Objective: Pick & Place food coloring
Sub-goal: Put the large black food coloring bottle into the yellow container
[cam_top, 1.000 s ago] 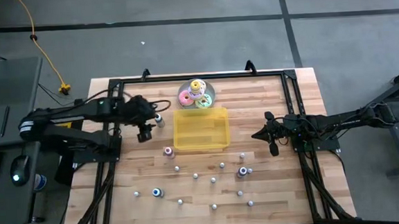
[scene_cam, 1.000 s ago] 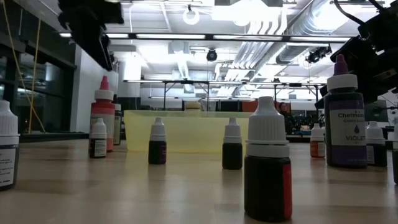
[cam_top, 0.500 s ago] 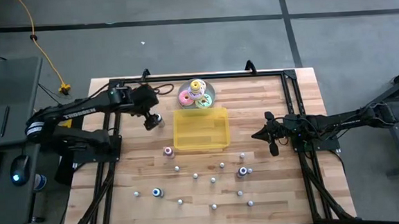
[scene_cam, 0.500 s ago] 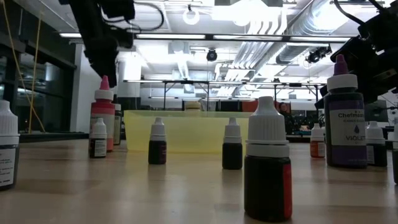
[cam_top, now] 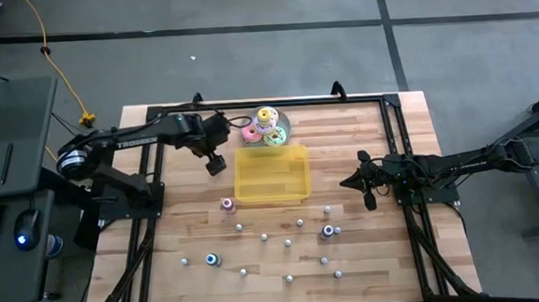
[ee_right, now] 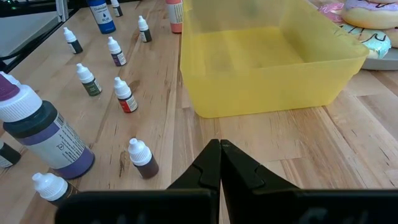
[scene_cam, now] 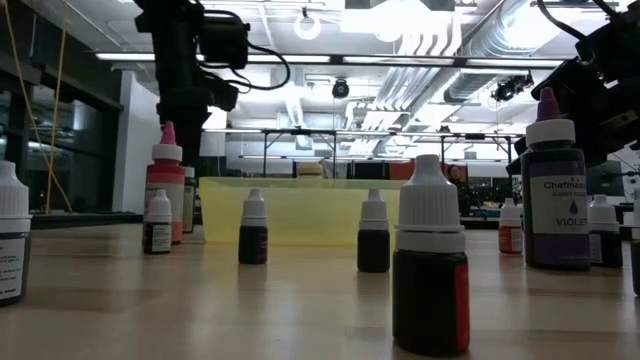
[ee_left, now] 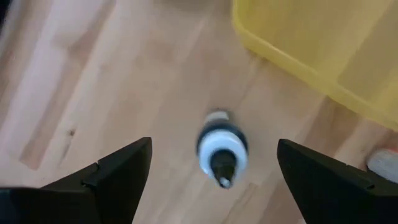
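Observation:
Several tiny food coloring bottles stand upright on the near half of the wooden table, among them a pink one point(cam_top: 227, 204), a blue one point(cam_top: 211, 259) and a big purple one point(cam_top: 329, 230). One big black-tipped bottle point(ee_left: 222, 149) stands alone beside the yellow tray's point(cam_top: 271, 175) left far corner. My left gripper point(cam_top: 216, 164) hangs above it, pointing down, open, one finger on either side and clear of it. My right gripper point(cam_top: 368, 197) waits shut to the right of the tray.
A plate of pastel ring toys point(cam_top: 265, 128) sits just beyond the tray's far edge, close to my left arm. The black frame rails point(cam_top: 149, 177) run along the table's left and right sides. Bare wood lies left of the tray.
My left gripper has moved toward the table's right edge and a little toward the far edge, sinking as it went. It now stands over the lone bottle beside the tray. No bottle has moved.

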